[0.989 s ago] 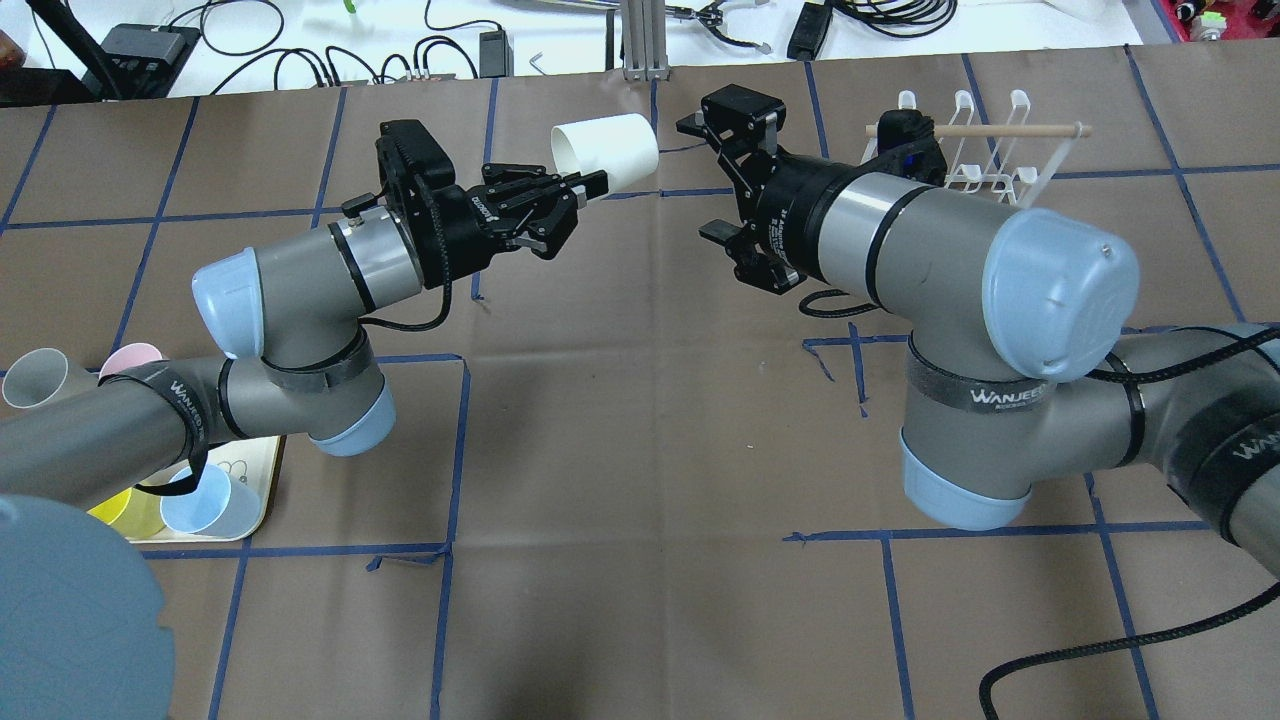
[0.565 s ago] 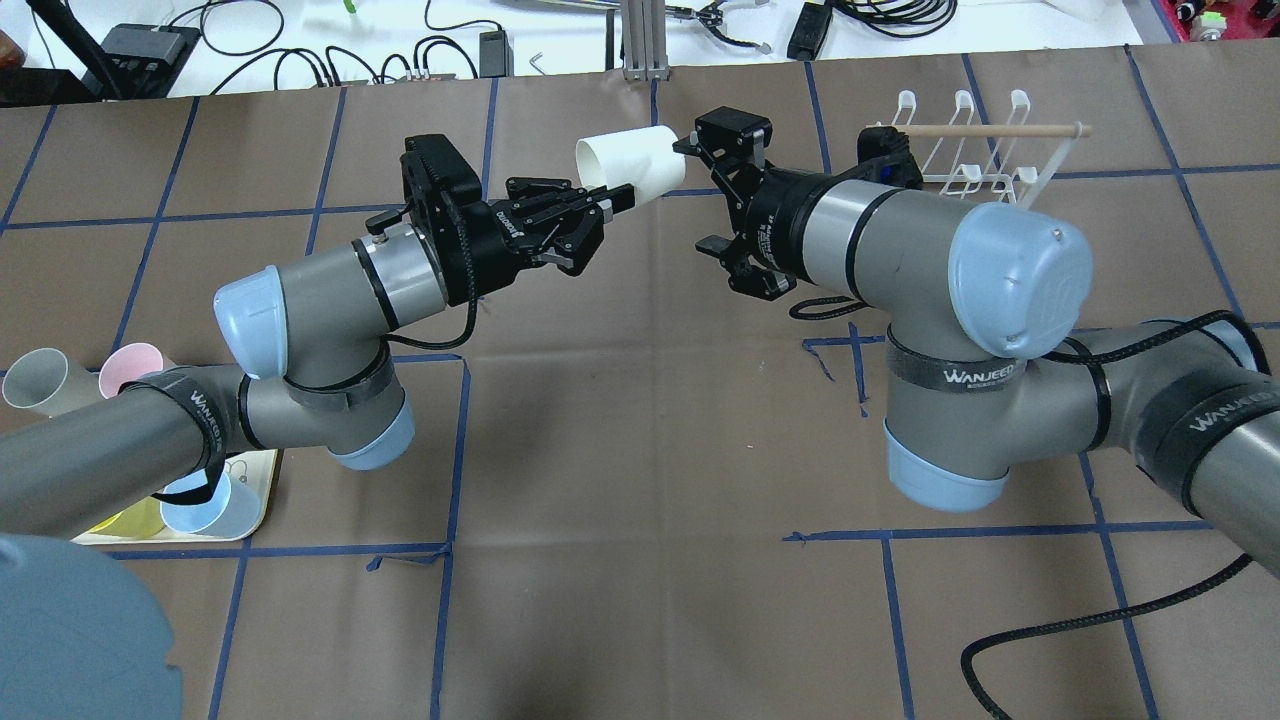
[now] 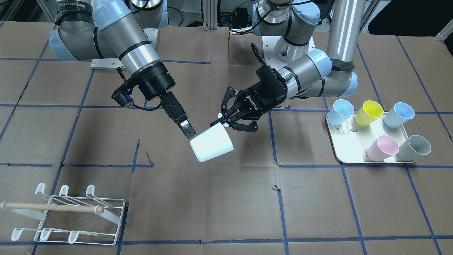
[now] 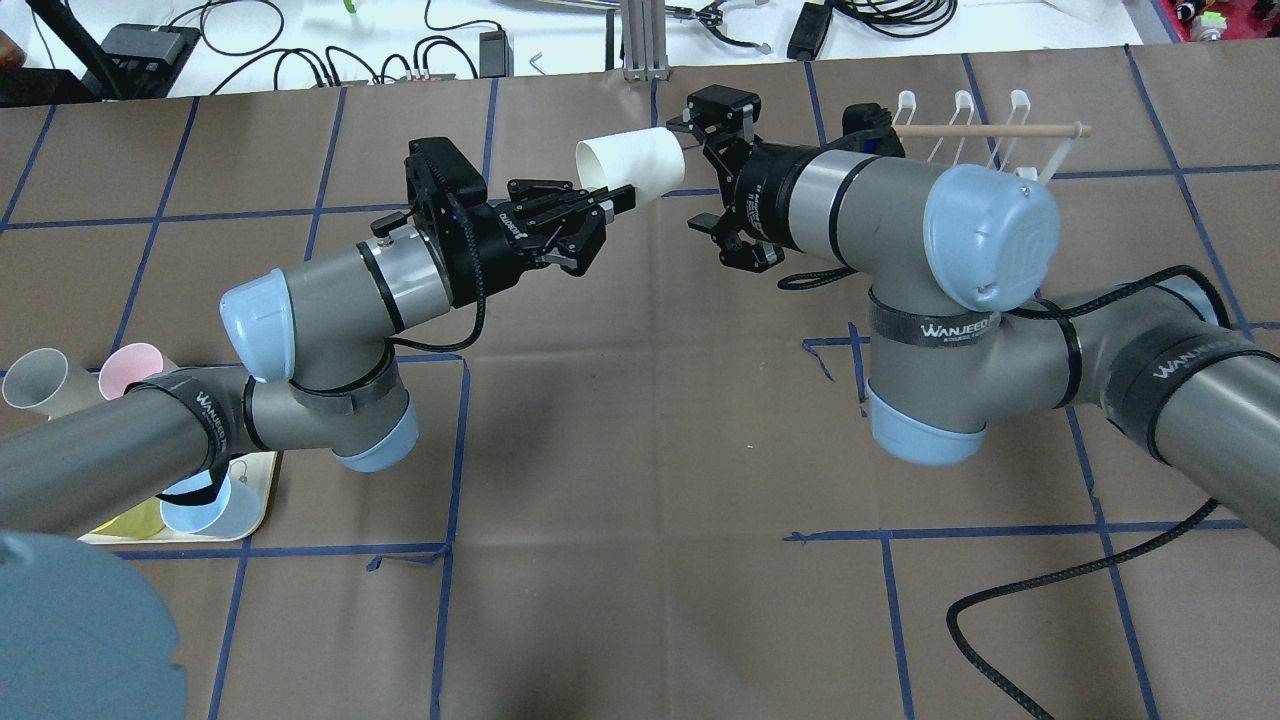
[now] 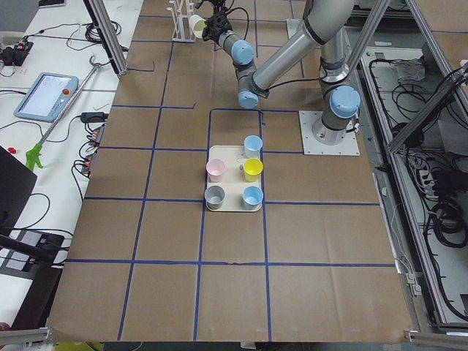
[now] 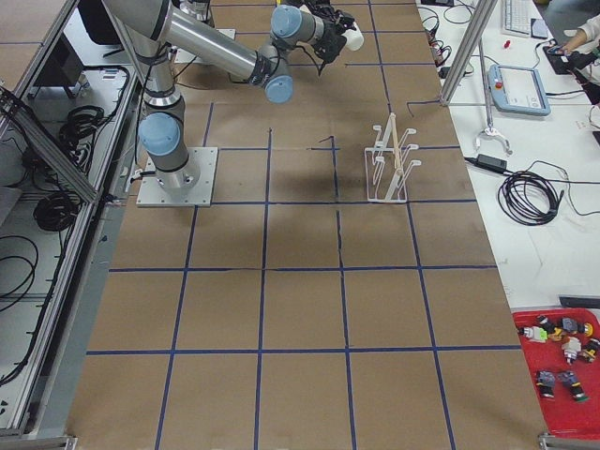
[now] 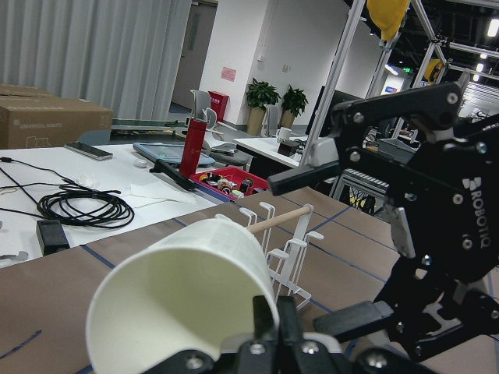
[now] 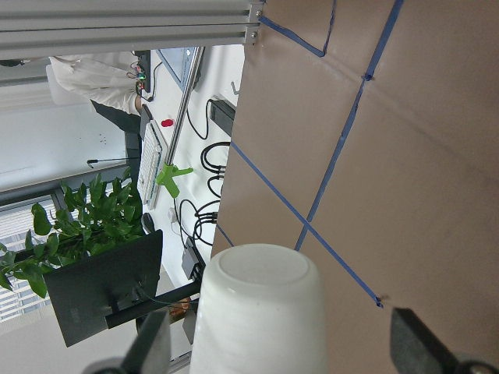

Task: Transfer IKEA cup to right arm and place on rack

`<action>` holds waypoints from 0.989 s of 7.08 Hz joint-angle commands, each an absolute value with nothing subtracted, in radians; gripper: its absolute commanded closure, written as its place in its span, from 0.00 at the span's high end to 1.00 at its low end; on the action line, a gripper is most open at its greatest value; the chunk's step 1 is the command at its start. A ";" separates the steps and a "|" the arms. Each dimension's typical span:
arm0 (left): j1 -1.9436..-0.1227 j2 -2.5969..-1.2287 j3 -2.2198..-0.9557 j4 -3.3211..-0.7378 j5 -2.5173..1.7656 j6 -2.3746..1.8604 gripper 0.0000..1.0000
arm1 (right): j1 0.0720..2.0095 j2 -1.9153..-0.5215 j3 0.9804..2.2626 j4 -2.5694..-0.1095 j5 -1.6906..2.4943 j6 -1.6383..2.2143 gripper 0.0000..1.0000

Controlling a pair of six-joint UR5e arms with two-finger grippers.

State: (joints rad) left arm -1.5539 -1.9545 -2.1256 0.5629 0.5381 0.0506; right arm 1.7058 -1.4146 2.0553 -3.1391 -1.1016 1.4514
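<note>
Two arms are seen converging above the centre of the tabletop [image 3: 318, 212]. The white IKEA cup [image 3: 211, 144] is held in the air, lying on its side, at centre frame in the front-facing view and at upper centre in the overhead view. Its rim is pinched by the left tool [image 4: 608, 200], with the fingers drawn narrow on the wall at the open mouth. The pinch is seen at the bottom edge of the left wrist view.

The closed base is turned toward the right tool [image 4: 693, 175], which is spread wide. In the right wrist view the base is framed between the two parted fingers [image 8: 415, 341], with a gap seen on each side. From the front, one right finger is placed just at the base edge; contact cannot be told.

The rack [image 3: 70, 216] is set on the tabletop at lower left of the front-facing view, well apart from the cup, with a wooden dowel [image 3: 53, 207] laid across it. A cream tray [image 3: 339, 156] is found at the right of that view. Five small cups [image 3: 384, 147] are stood upright on it: two blue, one yellow, one pink, one grey.
</note>
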 commanded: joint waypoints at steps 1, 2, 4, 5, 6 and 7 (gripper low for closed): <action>-1.557 -1.956 -2.125 0.563 0.543 0.051 0.06 | 1.706 -1.393 2.036 -3.142 -1.101 1.453 1.00; -1.557 -1.957 -2.123 0.563 0.543 0.049 0.06 | 1.707 -1.384 2.028 -3.142 -1.101 1.453 1.00; -1.557 -1.957 -2.122 0.563 0.543 0.049 0.06 | 1.715 -1.368 2.014 -3.142 -1.101 1.456 1.00; -1.559 -1.957 -2.121 0.563 0.543 0.048 0.06 | 1.720 -1.359 2.013 -3.140 -1.100 1.456 1.00; -1.559 -1.954 -2.121 0.563 0.543 0.041 0.06 | 1.732 -1.342 1.993 -3.142 -1.101 1.456 1.00; -1.557 -1.956 -2.121 0.563 0.543 0.041 0.06 | 1.747 -1.318 1.962 -3.142 -1.101 1.468 1.00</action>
